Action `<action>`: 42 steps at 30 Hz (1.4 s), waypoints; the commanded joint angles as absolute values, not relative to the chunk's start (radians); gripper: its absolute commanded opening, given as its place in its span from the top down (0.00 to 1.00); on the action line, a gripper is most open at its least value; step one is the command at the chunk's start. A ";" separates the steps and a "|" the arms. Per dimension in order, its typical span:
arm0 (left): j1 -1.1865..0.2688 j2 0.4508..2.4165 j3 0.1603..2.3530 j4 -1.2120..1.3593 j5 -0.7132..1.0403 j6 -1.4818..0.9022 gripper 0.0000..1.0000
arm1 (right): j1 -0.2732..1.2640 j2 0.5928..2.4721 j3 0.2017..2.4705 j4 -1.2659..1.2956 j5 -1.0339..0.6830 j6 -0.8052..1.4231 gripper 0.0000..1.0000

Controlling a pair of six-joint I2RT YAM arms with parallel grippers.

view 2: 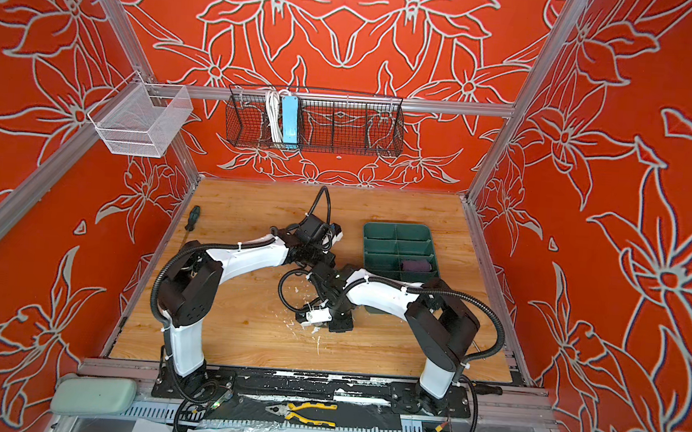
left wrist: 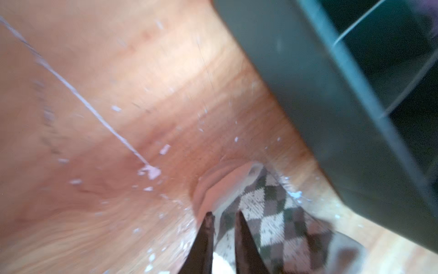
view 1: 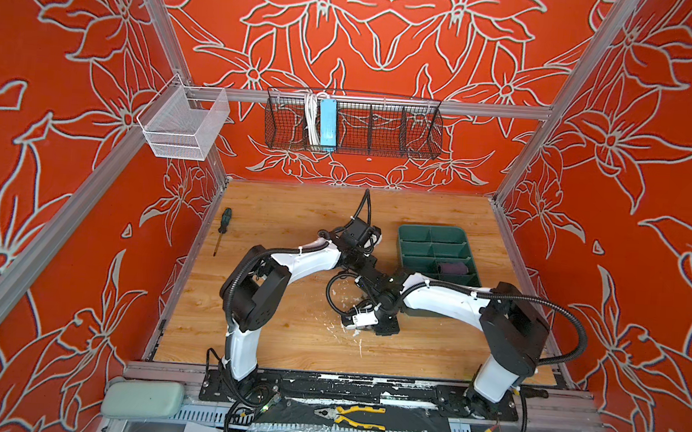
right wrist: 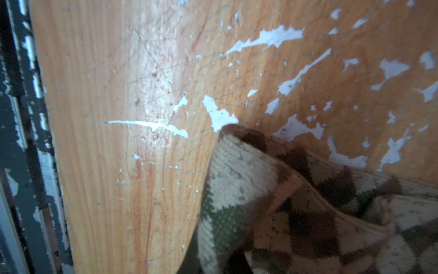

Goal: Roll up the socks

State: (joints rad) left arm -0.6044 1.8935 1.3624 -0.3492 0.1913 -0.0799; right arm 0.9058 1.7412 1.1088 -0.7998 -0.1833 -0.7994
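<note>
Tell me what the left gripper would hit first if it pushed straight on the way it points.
The left gripper would meet the argyle sock first, right at its tips; beyond lies bare table, though depth is blurry.

Beige-olive sock [right wrist: 237, 189] with brown argyle diamonds, purple sock [view 1: 452, 268], dark green tray [view 1: 401, 246], white-flecked wood-grain desk [view 1: 294, 221], red grey-flowered walls [view 1: 65, 206]
</note>
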 commanded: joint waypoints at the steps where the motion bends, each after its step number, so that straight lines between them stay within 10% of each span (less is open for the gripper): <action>1: -0.561 1.828 1.427 -0.398 0.241 -0.031 0.82 | 0.895 1.795 1.127 -0.886 -0.229 -0.789 0.97; 13: -0.360 1.361 1.421 -0.328 0.071 0.184 0.76 | 0.846 1.824 1.156 -0.901 -0.313 -0.831 0.96; 18: -0.366 1.091 1.223 -0.331 0.481 0.410 0.74 | 0.786 1.916 1.245 -1.011 -0.453 -0.859 0.96; 24: -0.713 0.866 0.966 -0.397 0.307 0.674 0.67 | 0.719 2.044 1.338 -1.100 -0.461 -0.864 0.95; 32: -1.057 1.092 0.654 -0.109 -0.110 0.747 0.68 | 0.696 2.078 1.357 -1.026 -0.376 -0.905 0.89; 42: -1.134 1.527 0.649 0.220 -0.357 0.679 0.77 | 0.678 2.101 1.368 -1.028 -0.425 -0.933 0.86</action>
State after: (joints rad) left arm -1.1324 1.4826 0.6296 0.0689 -0.2420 0.6998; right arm 0.6910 2.0457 1.3853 -1.1122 -0.5102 -0.8967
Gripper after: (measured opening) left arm 0.227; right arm 0.141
